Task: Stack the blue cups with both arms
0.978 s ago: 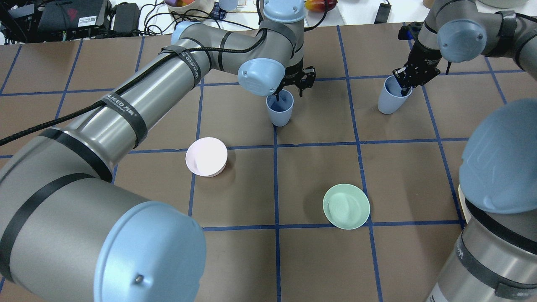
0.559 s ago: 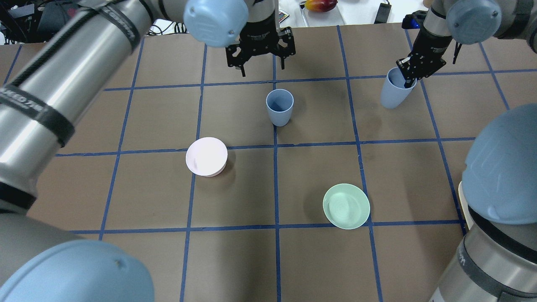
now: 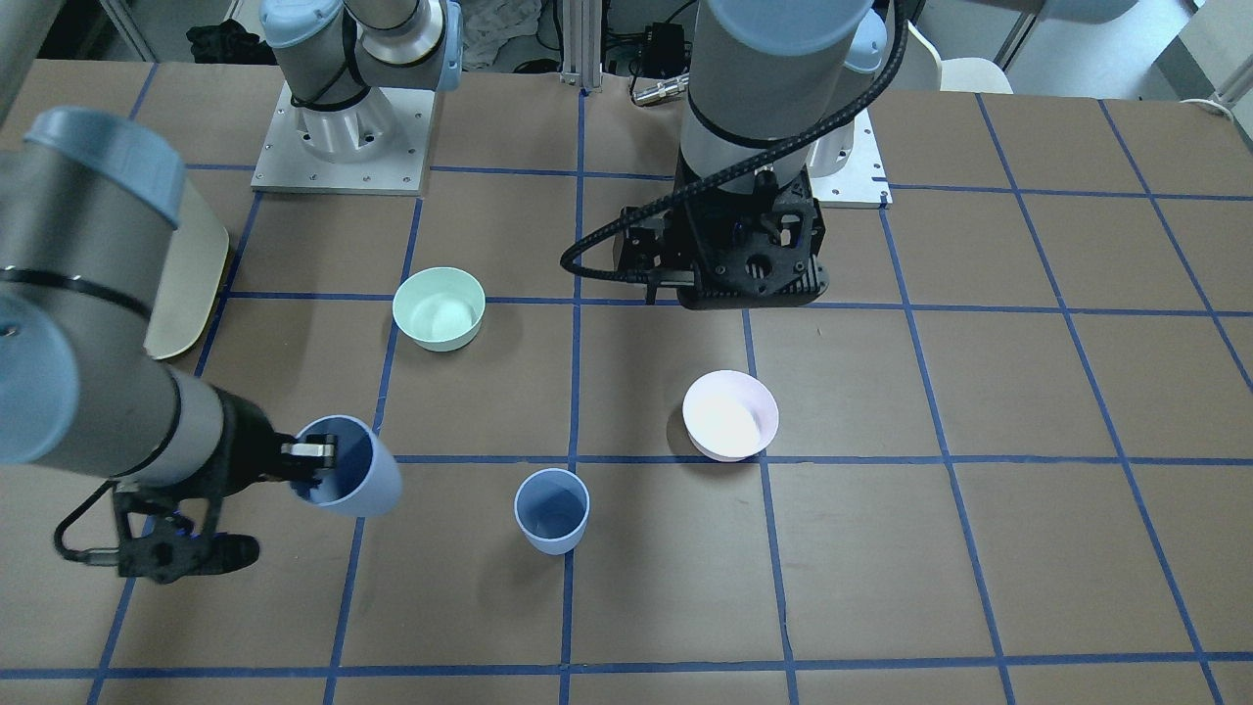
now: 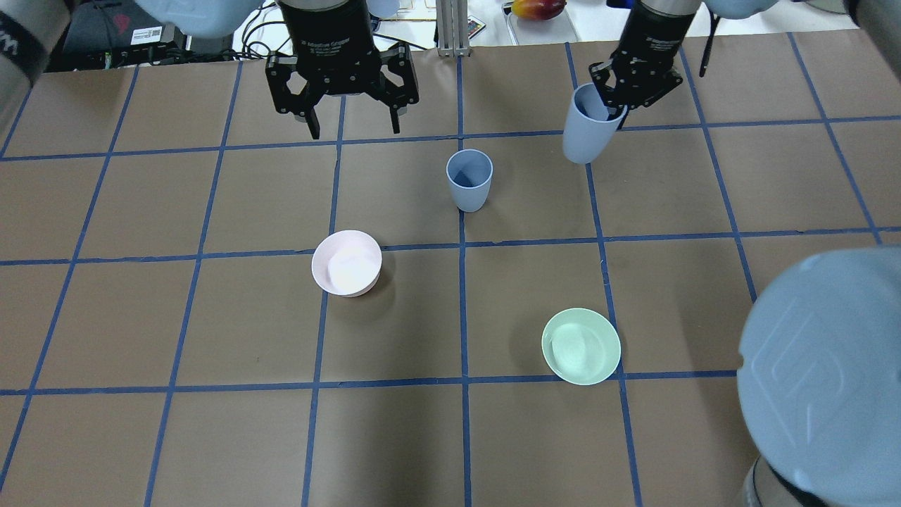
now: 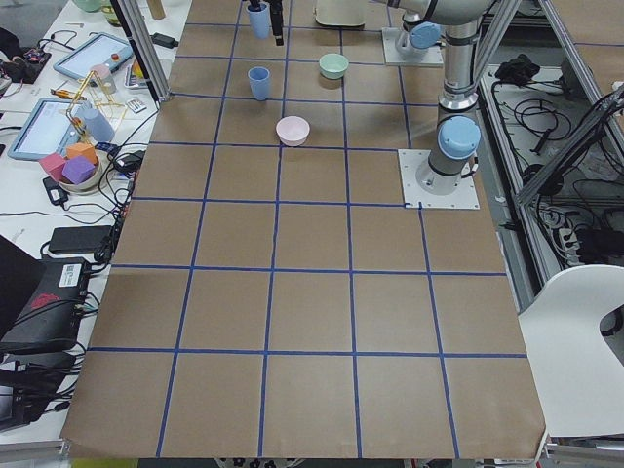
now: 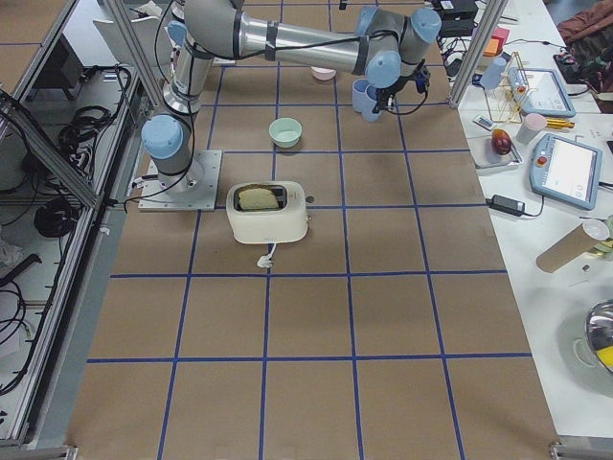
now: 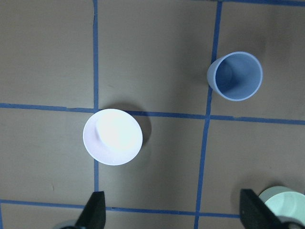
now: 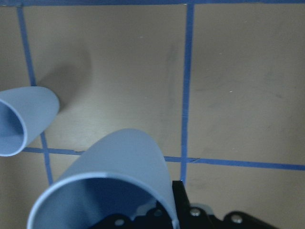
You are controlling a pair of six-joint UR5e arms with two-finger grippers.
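Standing cup (image 4: 469, 179): set upright on the desk (image 4: 211, 317). Lifted cup (image 4: 588, 134): held tilted, rim wall pinched by the right end effector (image 4: 609, 105). Left end effector (image 4: 354, 128): spread, empty. Both judged light, stiff, slippery plastic; best taken at the rim.

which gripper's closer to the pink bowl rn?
Left. The left gripper hangs open, raised, just beyond the pink bowl; the right gripper, shut on a blue cup, is well off toward the robot's right.

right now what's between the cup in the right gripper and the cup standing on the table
Nothing: only bare brown table lies between the held cup and the standing cup, clearest in the overhead view.
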